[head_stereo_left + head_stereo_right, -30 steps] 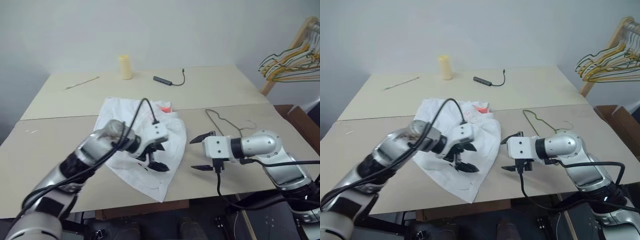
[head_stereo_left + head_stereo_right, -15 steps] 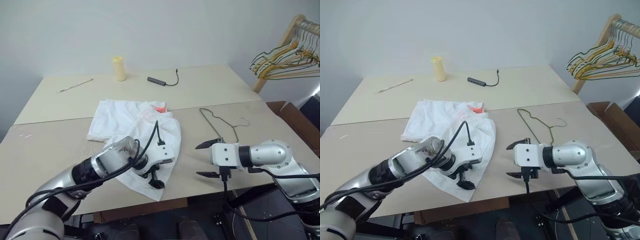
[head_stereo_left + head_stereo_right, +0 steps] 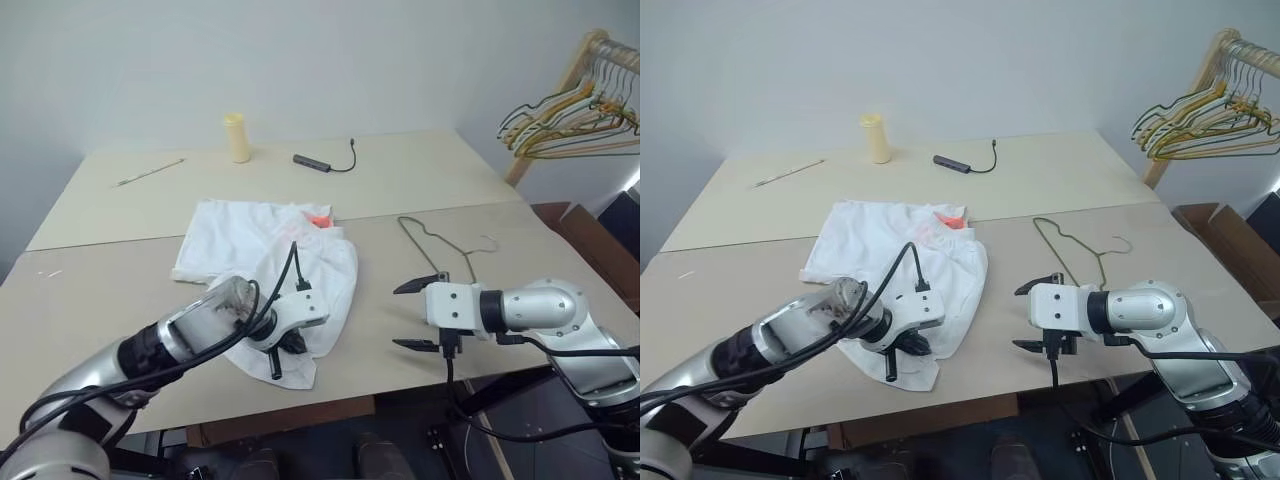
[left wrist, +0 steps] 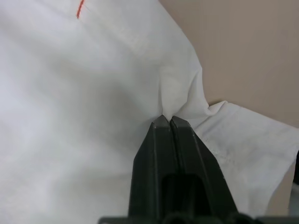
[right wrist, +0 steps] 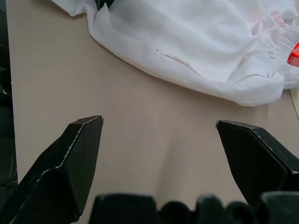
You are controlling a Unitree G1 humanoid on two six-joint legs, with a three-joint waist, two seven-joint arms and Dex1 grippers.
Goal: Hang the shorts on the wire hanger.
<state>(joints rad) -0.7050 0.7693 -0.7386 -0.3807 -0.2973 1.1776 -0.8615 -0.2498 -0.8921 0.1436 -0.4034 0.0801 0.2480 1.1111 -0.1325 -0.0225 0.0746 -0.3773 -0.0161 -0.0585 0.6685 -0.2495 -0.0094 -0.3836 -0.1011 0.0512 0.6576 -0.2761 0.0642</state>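
Observation:
The white shorts [image 3: 262, 238] lie crumpled on the table's middle, with a pink-red mark [image 3: 320, 218] at their far edge. My left gripper [image 3: 283, 352] points down at their near hem and is shut on a pinched fold of the shorts [image 4: 70, 93], its black fingertips [image 4: 161, 125] pressed together. The thin wire hanger [image 3: 419, 243] lies flat on the table to the right of the shorts. My right gripper [image 3: 408, 316] hovers just near of the hanger, open and empty. In the right wrist view its wide-spread gripper [image 5: 159, 122] faces the shorts [image 5: 196, 37].
A yellow bottle [image 3: 236, 137], a black adapter with its cable [image 3: 318, 163] and a thin stick [image 3: 150, 171] lie at the table's far side. A bunch of coloured hangers [image 3: 570, 110] hangs on a wooden rack at the right, above a cardboard box [image 3: 592, 238].
My left gripper came down and towards the left onto the near part of the shorts and shut on a fold, bunching the hem. The right gripper stayed open and moved a little to the right.

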